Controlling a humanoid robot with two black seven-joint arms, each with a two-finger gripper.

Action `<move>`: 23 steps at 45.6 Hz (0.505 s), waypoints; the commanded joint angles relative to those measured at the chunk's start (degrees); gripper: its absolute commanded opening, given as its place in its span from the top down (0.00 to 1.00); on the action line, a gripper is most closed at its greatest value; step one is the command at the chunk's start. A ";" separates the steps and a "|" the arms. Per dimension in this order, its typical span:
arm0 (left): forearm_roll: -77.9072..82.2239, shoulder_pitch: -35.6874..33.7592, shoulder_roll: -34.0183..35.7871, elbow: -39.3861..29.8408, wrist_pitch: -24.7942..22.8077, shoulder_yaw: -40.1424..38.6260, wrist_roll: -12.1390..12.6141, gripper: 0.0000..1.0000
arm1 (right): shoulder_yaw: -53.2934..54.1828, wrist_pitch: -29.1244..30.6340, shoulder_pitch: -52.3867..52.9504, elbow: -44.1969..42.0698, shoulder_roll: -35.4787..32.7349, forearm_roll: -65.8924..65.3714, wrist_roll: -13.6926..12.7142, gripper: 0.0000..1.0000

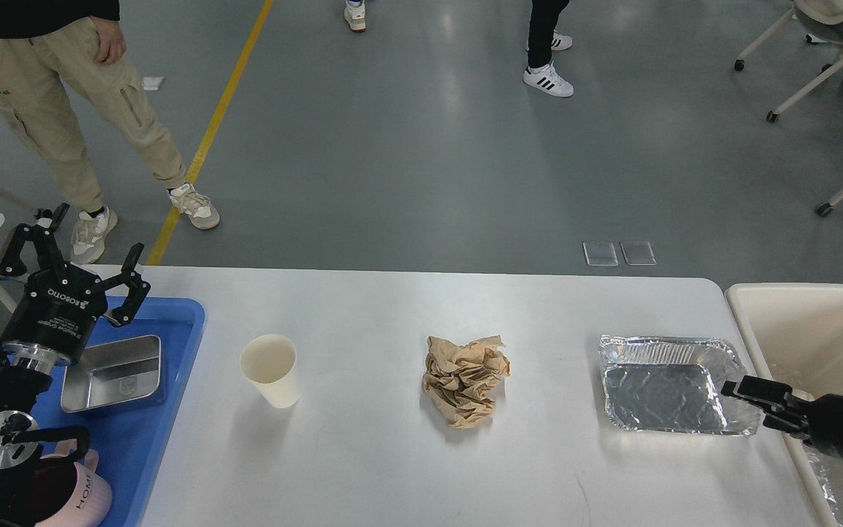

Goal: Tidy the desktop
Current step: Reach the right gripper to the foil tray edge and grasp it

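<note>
The desktop (392,315) is a wide white tabletop. On it stand a cream paper cup (270,369) at left of centre, a crumpled brown paper wad (465,380) in the middle and an empty foil tray (667,384) at the right. My right gripper (747,402) reaches in from the right, its fingers apart and empty, with the tips over the foil tray's right rim. My left gripper (88,238) hovers open and empty above the far end of the blue tray (173,366).
The blue tray holds a steel container (114,372) and a pink mug (85,498). A cream bin (809,315) beside the table's right edge has crumpled foil (838,490) in it. People stand on the floor beyond the table; chairs are at the far right.
</note>
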 commanded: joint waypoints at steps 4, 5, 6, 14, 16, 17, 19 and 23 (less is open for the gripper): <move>0.01 0.89 0.07 0.00 -0.09 -0.09 0.00 0.03 | 0.12 -0.17 0.27 -1.14 2.76 -0.01 0.04 0.00; 0.01 0.89 0.16 0.00 -0.10 -0.09 0.00 0.03 | 0.20 -0.17 0.35 -1.23 3.02 -0.01 0.04 0.00; 0.01 0.89 0.16 0.00 -0.18 -0.09 0.00 0.03 | 0.21 -0.26 0.44 -1.14 3.20 -0.01 0.04 0.00; 0.01 1.33 0.24 0.00 -0.54 -0.35 0.00 0.03 | 0.12 -0.43 1.58 -1.23 4.96 -0.01 0.04 0.00; 0.01 1.50 0.24 0.00 -0.62 -0.53 0.00 0.03 | 0.12 -0.43 1.76 -1.23 5.40 -0.01 0.04 0.00; 0.01 1.50 0.24 0.00 -0.62 -0.53 0.00 0.03 | 0.12 -0.43 1.76 -1.23 5.49 -0.01 0.04 0.00; 0.01 1.50 0.24 0.00 -0.62 -0.44 0.00 0.03 | 0.12 -0.43 1.76 -1.14 5.66 -0.01 0.04 0.00; 0.01 1.50 0.24 0.00 -0.62 -0.53 0.00 0.03 | -0.06 -0.43 1.67 -0.88 5.75 -0.01 0.12 0.00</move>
